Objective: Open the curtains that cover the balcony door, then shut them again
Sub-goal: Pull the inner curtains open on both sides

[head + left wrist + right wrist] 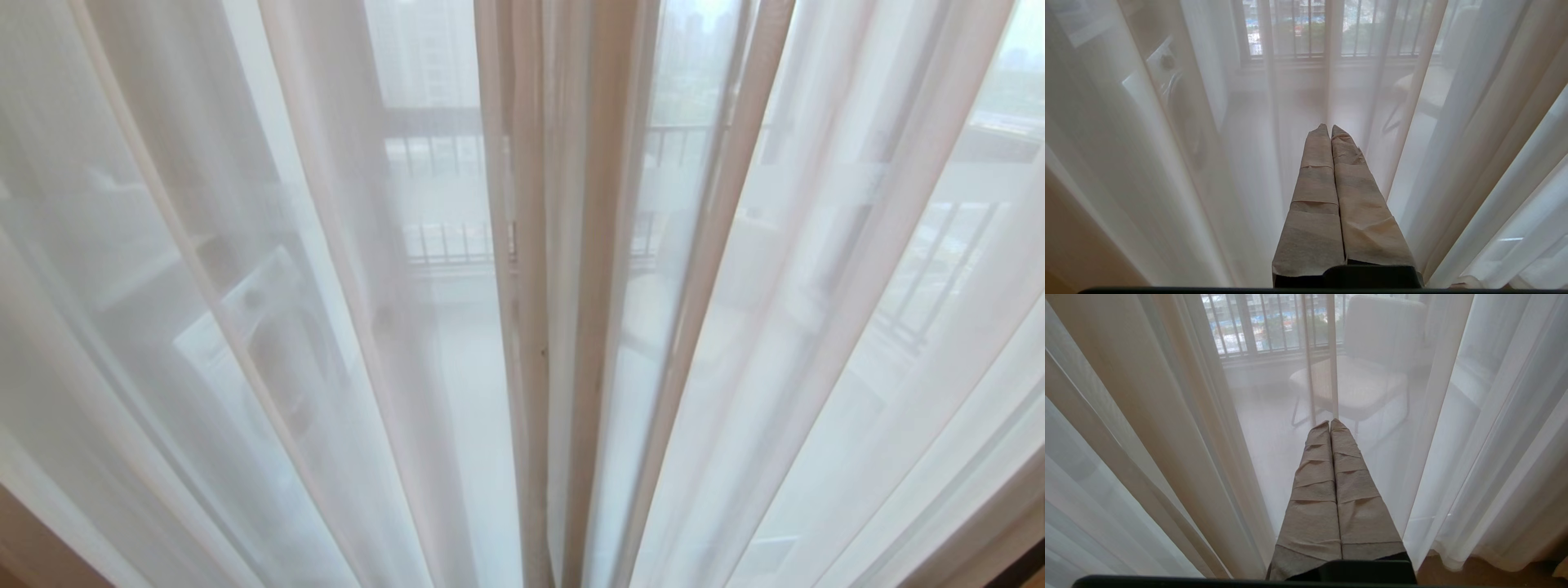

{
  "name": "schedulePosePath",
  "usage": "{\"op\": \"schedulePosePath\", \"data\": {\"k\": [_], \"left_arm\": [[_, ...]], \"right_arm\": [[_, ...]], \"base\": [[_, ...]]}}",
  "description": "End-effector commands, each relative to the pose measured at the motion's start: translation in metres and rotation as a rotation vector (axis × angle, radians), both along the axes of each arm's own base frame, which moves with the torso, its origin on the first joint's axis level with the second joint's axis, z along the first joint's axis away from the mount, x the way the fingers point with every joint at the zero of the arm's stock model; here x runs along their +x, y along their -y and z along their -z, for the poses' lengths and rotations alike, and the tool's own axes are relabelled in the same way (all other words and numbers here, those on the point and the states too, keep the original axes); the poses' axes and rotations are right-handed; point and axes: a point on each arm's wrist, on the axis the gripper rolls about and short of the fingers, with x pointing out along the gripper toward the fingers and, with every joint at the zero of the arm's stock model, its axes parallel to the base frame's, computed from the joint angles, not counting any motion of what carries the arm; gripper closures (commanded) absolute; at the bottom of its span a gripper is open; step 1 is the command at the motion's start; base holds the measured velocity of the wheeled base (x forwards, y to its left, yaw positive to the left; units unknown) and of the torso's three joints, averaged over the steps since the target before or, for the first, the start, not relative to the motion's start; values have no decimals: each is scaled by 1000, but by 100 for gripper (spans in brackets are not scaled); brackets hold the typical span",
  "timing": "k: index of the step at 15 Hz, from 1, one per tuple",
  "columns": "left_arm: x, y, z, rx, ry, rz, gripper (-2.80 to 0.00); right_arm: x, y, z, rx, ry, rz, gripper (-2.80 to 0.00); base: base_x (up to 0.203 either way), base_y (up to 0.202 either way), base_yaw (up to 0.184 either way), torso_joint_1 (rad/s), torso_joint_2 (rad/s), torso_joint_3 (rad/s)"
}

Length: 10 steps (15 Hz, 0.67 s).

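Note:
Thin white see-through curtains [326,327] hang shut across the whole head view, and two panels meet in a bunch of folds at the middle [555,327]. The balcony door is hidden behind the fabric. Neither arm appears in the head view. My left gripper [1329,127] is shut, its tape-wrapped fingers pressed together with nothing between them, pointing at the curtains [1167,183] just in front. My right gripper [1329,422] is shut and empty in the same way, facing the curtains [1494,437].
Through the fabric I see a white chair [1367,375], a barred railing [1265,326] and a white appliance [1167,77] on the balcony. The curtain hems end just above a wooden floor [1486,575].

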Motion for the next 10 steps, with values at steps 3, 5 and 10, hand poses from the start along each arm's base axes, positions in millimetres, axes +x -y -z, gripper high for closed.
{"op": "schedulePosePath", "data": {"k": [3,5,10], "left_arm": [[0,0,0,8,2,-1,0],[0,0,0,20,2,-2,0],[0,0,0,22,3,4,0]], "right_arm": [[0,0,0,-1,-1,0,0],[0,0,0,-1,-1,0,0],[0,0,0,1,-1,0,0]], "base": [[0,0,0,0,0,0],[0,0,0,0,0,0],[0,0,0,0,0,0]]}}
